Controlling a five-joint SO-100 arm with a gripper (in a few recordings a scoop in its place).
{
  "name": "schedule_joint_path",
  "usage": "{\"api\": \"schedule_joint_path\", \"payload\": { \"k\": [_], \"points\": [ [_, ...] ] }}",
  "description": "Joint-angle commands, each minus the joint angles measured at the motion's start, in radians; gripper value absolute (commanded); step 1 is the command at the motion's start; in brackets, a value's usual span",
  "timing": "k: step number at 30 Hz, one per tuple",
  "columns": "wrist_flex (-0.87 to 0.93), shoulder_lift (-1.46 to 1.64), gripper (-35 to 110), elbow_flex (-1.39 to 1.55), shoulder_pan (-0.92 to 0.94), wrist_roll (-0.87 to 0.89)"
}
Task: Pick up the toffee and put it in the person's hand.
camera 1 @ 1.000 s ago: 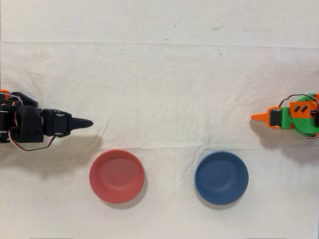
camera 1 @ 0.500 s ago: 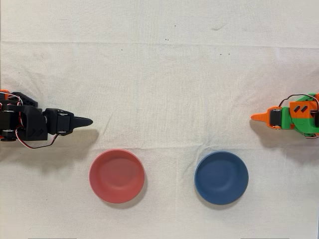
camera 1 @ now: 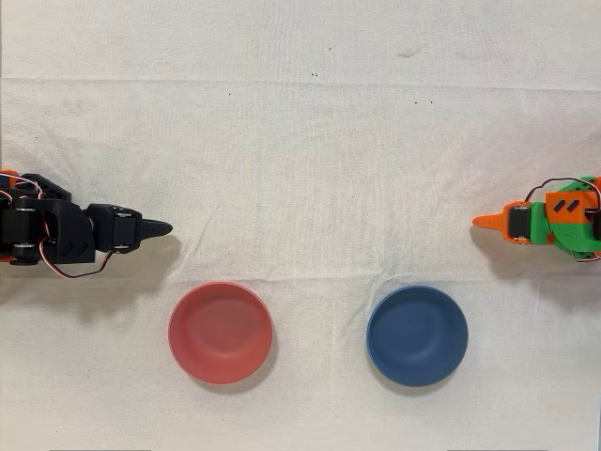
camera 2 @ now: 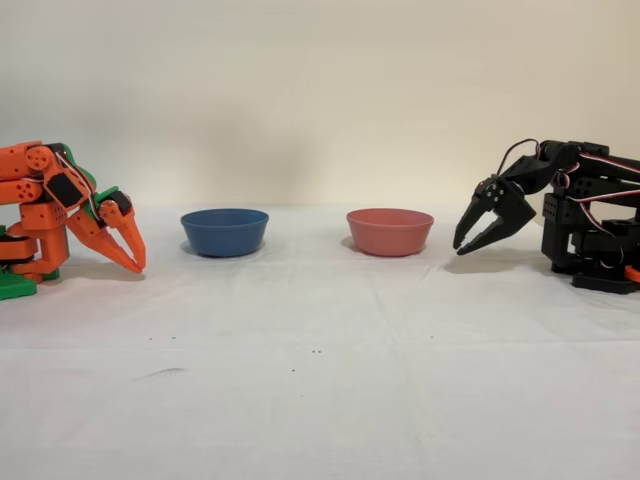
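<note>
My black gripper [camera 1: 165, 228] hangs low at the left edge of the overhead view, its fingers drawn to a point and nothing between them. In the fixed view the gripper [camera 2: 461, 247] is at the right, tips angled down just above the cloth, a short way from the red bowl [camera 2: 389, 231]. The toffee is out of view, and both bowls look empty from above. The person's hand is out of view.
A red bowl [camera 1: 220, 332] and a blue bowl [camera 1: 417, 335] stand side by side near the front of the white cloth. The blue bowl [camera 2: 224, 231] is left of centre in the fixed view. The idle orange arm [camera 1: 549, 224] rests at the opposite edge.
The black arm has come down a little, and its fingertip has barely shifted in the overhead view. Nothing else moved.
</note>
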Motion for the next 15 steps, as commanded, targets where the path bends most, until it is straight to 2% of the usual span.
{"api": "schedule_joint_path", "payload": {
  "k": [1, 15],
  "points": [
    [0.011, 0.071, 0, 0.032, -0.002, 0.009],
    [-0.035, 0.071, 0, 0.123, -0.028, 0.037]
  ]
}}
